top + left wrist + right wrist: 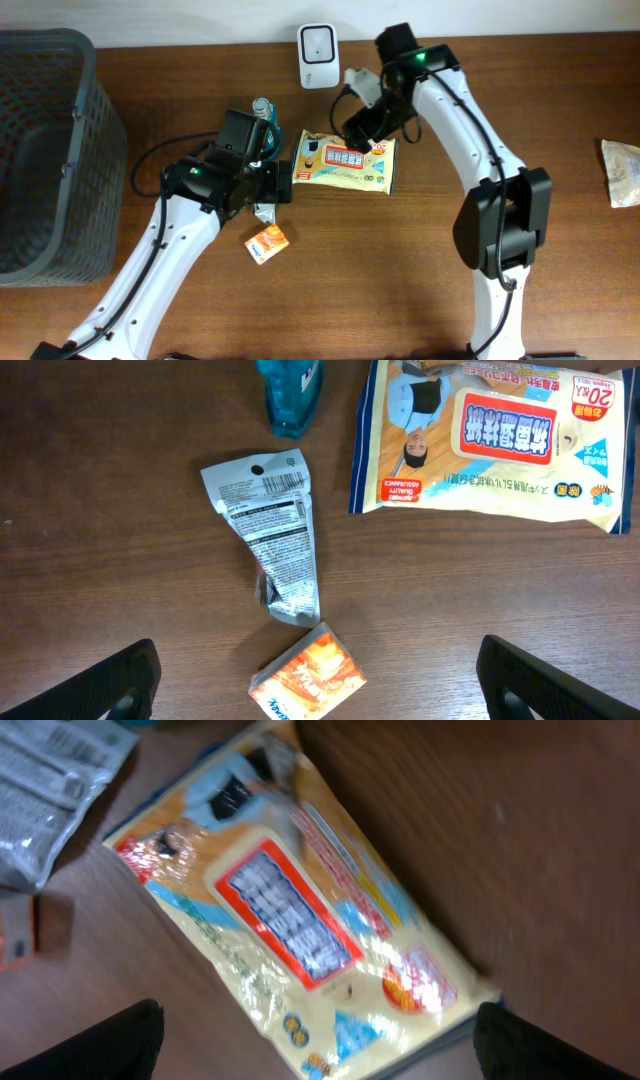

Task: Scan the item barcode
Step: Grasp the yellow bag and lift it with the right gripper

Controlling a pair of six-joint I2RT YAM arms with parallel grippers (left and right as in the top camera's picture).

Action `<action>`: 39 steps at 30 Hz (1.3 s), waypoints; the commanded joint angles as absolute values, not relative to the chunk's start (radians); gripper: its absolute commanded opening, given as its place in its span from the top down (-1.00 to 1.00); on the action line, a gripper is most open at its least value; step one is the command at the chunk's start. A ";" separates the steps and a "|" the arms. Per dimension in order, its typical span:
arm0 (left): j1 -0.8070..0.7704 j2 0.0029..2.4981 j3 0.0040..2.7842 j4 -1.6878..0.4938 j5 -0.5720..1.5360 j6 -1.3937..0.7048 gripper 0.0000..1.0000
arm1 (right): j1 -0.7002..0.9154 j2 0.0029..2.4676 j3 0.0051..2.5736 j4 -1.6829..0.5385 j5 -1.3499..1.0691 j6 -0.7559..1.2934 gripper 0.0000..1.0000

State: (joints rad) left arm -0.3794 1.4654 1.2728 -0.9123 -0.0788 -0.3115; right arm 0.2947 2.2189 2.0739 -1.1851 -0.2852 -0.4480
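The yellow wipes pack (345,163) lies flat on the desk (420,270), printed face up, a little in front of the white scanner (317,43) standing at the back edge. No barcode shows on the face I can see, so I take it to be underneath or on an edge.

My right tool (320,1008) hangs over the pack's far right corner with its fingers spread wide and nothing between them. The wrist picture is blurred, so I cannot tell whether a fingertip touches the wrapper. My left tool (318,643) is just as wide open and also empty. It sits above a silver pouch (275,535), with a small orange packet (308,678) just beside the pouch's lower end.

To do this step well, I would take the pack with the right tool by one short edge, not across the middle. The wrapper looks soft and slippery, and a grip on the flat face would probably only crease it. I would pinch deep enough to catch the seam and lift clear of the desk. Then I would turn the hidden side towards the scanner window and hold it square and steady. The left arm should stay back, since its tool is near the pack's left edge and could snag it as it rises. The teal item (290,390) beside that edge also needs room.
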 commanded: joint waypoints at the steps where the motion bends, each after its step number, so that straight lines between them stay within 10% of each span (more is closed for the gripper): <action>1: -0.377 1.472 1.260 -0.910 -0.068 -0.321 -0.98 | 0.330 2.231 2.066 -1.121 -0.272 -0.630 -0.97; 26: -0.377 1.472 1.260 -0.910 -0.068 -0.321 -0.98 | 0.392 2.461 2.064 -1.156 -0.276 -0.874 -0.96; 31: -0.377 1.472 1.260 -0.910 -0.068 -0.321 -0.98 | 0.392 2.464 2.064 -1.143 -0.259 -0.799 0.14; 39: -0.377 1.472 1.260 -0.911 -0.068 -0.321 -0.98 | 0.390 2.458 2.070 -1.130 -0.197 -0.613 0.63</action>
State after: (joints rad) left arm -0.3794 1.4654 1.2724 -0.9123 -0.0784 -0.3115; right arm 0.3878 2.4321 2.0769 -1.1290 -0.2546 -0.7162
